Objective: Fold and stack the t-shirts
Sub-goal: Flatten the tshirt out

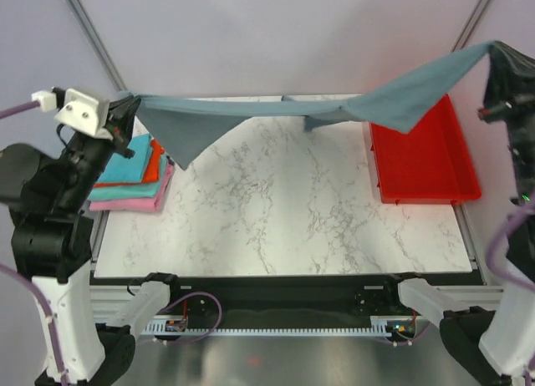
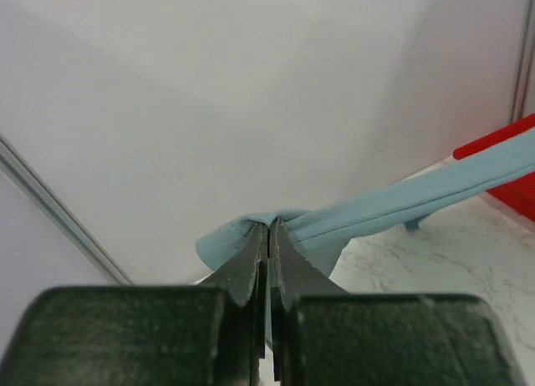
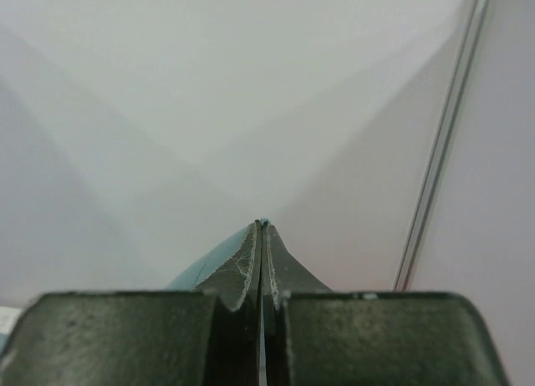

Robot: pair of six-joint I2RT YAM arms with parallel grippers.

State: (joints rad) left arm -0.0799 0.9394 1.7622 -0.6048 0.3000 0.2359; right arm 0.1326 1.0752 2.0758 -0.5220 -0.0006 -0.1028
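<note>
Up above the marble surface [image 1: 276,210], I hold the slate grey-blue t-shirt [image 1: 384,98] stretched between my two arms, clear of the top. My left end effector [image 1: 129,104] is pinched tight on one bunched edge of the cloth at the far left; from the left wrist the two fingers meet with the fabric [image 2: 393,206] gathered at their tips [image 2: 269,227] and running off to the right. My right end effector [image 1: 501,56] is raised higher at the far right, clamped on the other end; in the right wrist view the fingers are pressed together [image 3: 262,227] with only a thin sliver of cloth [image 3: 205,269] showing beside them. Between the grips the shirt sags, one flap drooping near my left arm and another over the far corner of the red plastic tray [image 1: 422,165]. Below my left end effector, on the surface's left edge, sits the folded stack: teal shirt [image 1: 127,162] on top, orange shirt [image 1: 154,167] beneath it, pink shirt [image 1: 134,205] at the bottom.
</note>
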